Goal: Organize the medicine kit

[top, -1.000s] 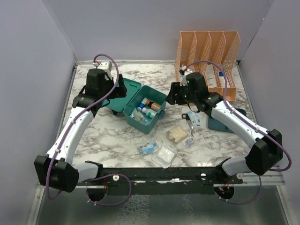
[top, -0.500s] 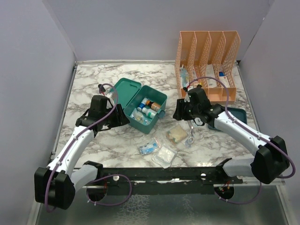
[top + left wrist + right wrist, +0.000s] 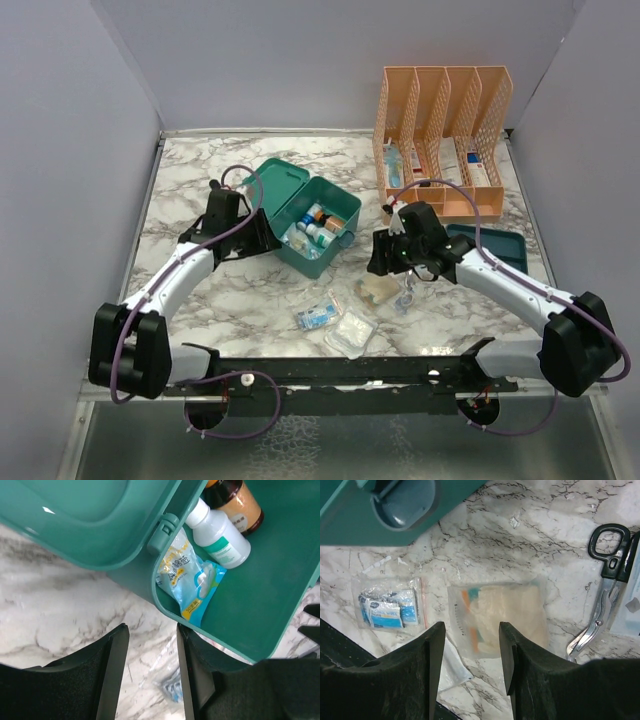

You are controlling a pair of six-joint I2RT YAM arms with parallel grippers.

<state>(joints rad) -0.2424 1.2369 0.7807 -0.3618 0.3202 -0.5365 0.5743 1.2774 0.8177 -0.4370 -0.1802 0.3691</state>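
Note:
The medicine kit (image 3: 312, 256) is a teal box standing open mid-table, its lid (image 3: 279, 189) tipped back; in the left wrist view the medicine kit (image 3: 260, 605) holds a white bottle (image 3: 218, 532), a brown bottle (image 3: 239, 502) and a blue-yellow sachet (image 3: 189, 580). My left gripper (image 3: 262, 243) sits low at the kit's left side; the left gripper (image 3: 150, 632) is open over bare marble. My right gripper (image 3: 381, 268) hovers over a clear bag with beige bandage (image 3: 507, 612); the right gripper (image 3: 472, 630) is open and holds nothing.
Scissors (image 3: 601, 600) lie right of the beige bag. A small bag of blue sachets (image 3: 389, 609) and a flat clear packet (image 3: 352, 331) lie near the front. An orange mesh organizer (image 3: 440, 110) stands back right, a dark tray (image 3: 502, 246) in front of it.
My left arm came down from above the lid to the kit's left side, and its jaws narrowed. My right arm swung from near the organizer to above the beige bag.

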